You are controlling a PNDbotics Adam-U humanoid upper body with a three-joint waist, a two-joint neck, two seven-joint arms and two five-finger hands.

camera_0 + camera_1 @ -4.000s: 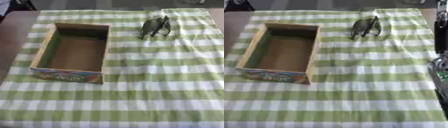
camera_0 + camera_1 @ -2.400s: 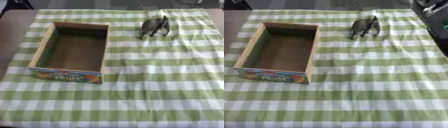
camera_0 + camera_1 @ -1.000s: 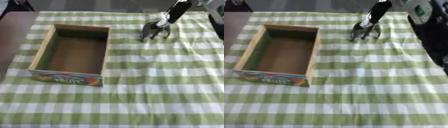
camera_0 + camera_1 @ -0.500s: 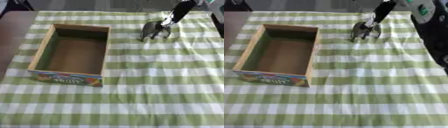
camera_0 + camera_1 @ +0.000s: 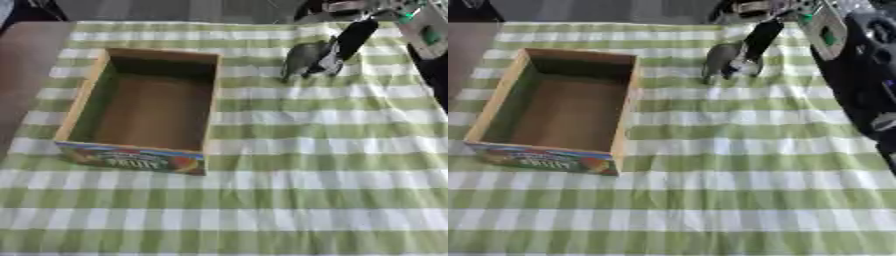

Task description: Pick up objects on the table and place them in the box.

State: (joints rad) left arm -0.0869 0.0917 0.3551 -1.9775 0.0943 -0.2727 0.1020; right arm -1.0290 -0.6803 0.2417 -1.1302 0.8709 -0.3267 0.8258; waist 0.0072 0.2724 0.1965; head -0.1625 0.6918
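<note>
Since a few seconds back the right hand [image 5: 354, 37] has come in from the upper right corner and reached over towards the toy [image 5: 308, 59], which was sitting alone before. Dark fingers reach down towards the toy's right side, but I can't tell whether they're curled around it, just resting there or still short of it. Left hand isn't in view anywhere.

Toy is a small dark grey thing, looks like an animal figure, at the far right part of the cloth [image 5: 262, 200], well apart from the box [image 5: 144, 105]. Its long axis runs roughly from far-right to near-left, slightly tilted, with the lower end pointing toward the near left.

I'd say this is the reach or grasp step, nothing lifted yet. Next move probably needs the fingers closed on the toy if they aren't already, a lift, then a carry left over the open box, which is empty so far
</note>
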